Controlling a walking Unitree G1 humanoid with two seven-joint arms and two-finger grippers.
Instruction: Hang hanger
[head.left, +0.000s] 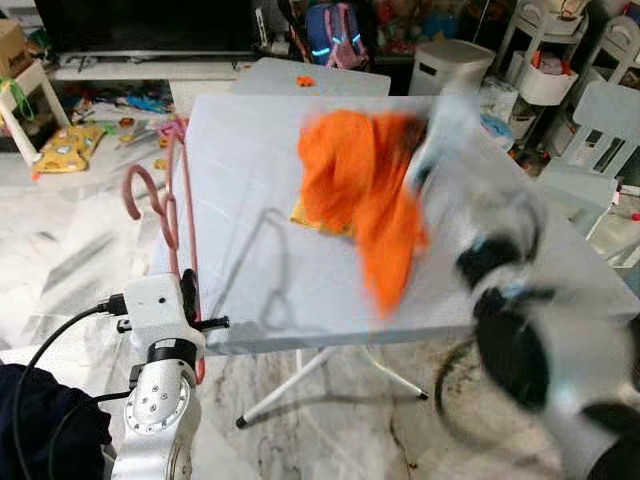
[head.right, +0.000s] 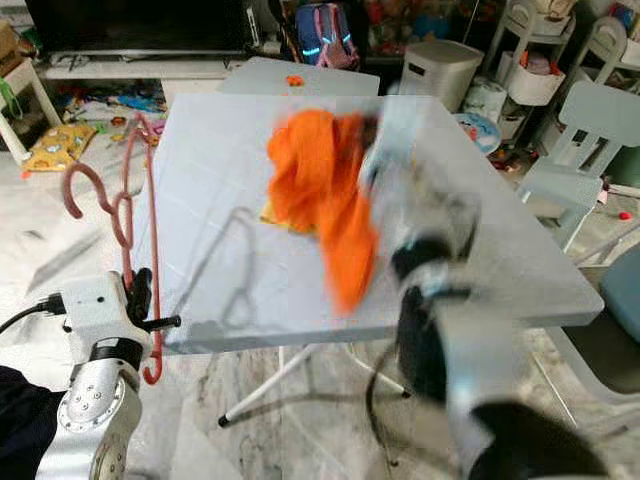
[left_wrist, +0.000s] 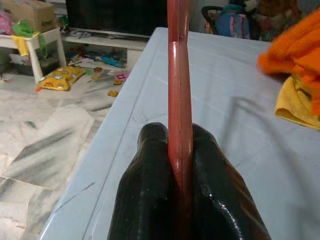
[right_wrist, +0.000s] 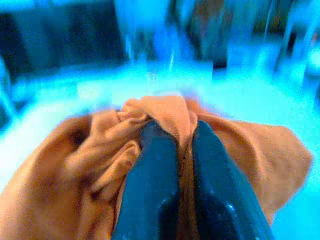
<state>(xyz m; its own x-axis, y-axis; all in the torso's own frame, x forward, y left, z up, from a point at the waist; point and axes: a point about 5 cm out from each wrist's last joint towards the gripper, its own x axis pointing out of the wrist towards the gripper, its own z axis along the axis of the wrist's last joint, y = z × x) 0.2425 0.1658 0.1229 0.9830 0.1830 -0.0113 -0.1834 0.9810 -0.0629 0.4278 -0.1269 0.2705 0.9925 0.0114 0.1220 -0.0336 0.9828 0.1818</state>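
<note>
A pink plastic hanger (head.left: 182, 205) stands upright at the left edge of the white folding table (head.left: 250, 140), its hook (head.left: 140, 190) turned out to the left. My left gripper (left_wrist: 180, 132) is shut on the hanger's lower bar (left_wrist: 179, 75). An orange cloth (head.left: 360, 190) hangs lifted over the middle of the table, blurred by motion. My right gripper (right_wrist: 175, 127) is shut on a fold of this cloth (right_wrist: 90, 160), and its arm (head.left: 500, 260) reaches in from the right. A yellow cloth (head.left: 310, 218) lies on the table under the orange one.
A pale chair (head.left: 600, 130) stands right of the table. Behind are a second small table (head.left: 310, 75), a white bin (head.left: 450, 65) and a backpack (head.left: 335, 35). Toys (head.left: 70, 145) litter the marble floor at the left.
</note>
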